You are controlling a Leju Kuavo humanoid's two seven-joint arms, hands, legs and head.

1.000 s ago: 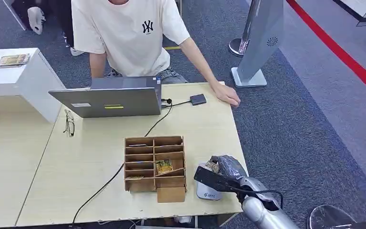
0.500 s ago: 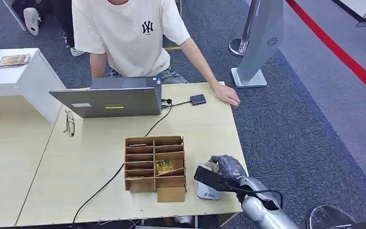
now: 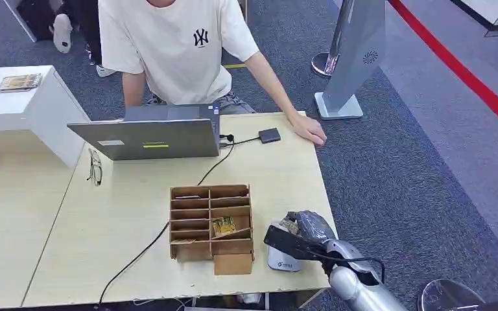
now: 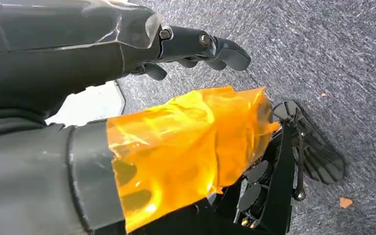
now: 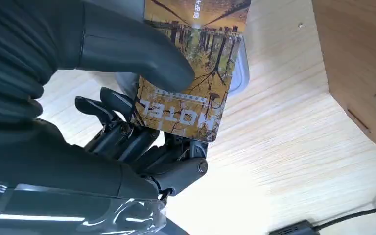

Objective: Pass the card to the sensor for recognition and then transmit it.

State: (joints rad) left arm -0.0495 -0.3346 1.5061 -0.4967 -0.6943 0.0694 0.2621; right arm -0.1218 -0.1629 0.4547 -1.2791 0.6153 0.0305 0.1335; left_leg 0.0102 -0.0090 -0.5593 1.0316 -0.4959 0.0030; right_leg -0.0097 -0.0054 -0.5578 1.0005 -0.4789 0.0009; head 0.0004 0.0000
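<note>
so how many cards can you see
3 that I can tell: one card pinched in the right hand over the sensor, one in the wooden rack, one on the white box. Other rack slots may hide more.

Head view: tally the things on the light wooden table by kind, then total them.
Laptop: 1
Glasses: 1
Wooden organizer: 1
Sensor: 1
Dark adapter: 1
Total: 5

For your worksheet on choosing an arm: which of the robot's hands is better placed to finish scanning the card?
The right hand. It already holds the card over the sensor beside the wooden box; the left hand hangs above the floor.
</note>
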